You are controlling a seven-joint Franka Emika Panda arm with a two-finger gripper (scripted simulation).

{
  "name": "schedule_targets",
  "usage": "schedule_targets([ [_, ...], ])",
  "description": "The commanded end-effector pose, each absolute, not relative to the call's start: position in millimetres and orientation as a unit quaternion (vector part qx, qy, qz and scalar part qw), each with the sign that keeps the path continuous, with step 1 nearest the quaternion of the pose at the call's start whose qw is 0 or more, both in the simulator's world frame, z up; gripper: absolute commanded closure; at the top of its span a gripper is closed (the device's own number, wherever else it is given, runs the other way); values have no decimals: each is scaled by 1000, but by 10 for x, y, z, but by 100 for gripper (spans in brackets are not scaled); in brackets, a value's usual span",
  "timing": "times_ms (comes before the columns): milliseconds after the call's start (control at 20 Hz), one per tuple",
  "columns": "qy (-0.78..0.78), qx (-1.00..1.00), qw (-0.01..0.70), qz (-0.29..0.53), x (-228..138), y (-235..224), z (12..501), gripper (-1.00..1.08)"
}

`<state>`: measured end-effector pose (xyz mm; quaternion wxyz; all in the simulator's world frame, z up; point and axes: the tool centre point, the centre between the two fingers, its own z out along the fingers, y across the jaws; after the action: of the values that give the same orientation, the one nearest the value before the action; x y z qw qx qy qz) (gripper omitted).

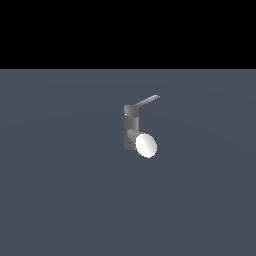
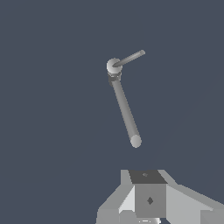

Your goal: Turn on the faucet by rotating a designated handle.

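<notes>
Looking at the exterior view, you have the faucet (image 1: 131, 131) standing upright on the flat grey-blue bench surface (image 1: 55, 190), a little toward the exterior view's right of the middle and well away from any edge or corner you can make out; the far edge of that surface meets a black background above it. Its stubby spout (image 1: 142, 142) juts toward the camera and to the exterior view's right, ending in a bright white oval face. On top of the cylinder sits a short cap, and from it the handle (image 1: 146, 101) runs out, thin and narrow, slanting upward toward the exterior view's right. No part of the arm shows in that view. From the wrist view you see the faucet (image 2: 114, 66) from above, with the handle (image 2: 130, 58) a thin bar off the cap and the spout (image 2: 126, 113) a long grey rod ending in a pale tip. The gripper (image 2: 149, 199) shows only as grey blocky body at the frame's edge, well apart from the faucet; its fingers are not visible, so you cannot tell how far open it is, and nothing is seen in its hold
</notes>
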<state>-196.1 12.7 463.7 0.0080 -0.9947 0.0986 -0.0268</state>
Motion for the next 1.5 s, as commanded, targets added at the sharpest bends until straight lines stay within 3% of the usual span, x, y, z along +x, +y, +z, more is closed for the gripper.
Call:
schedule_targets([
  [0,127,-991,8,-26,-1830,165,4507,108],
  [750,311,-950,8,-18,-934,212,3673,108],
  [1450,475,-880,5,-11,-128,-63,2875,108],
])
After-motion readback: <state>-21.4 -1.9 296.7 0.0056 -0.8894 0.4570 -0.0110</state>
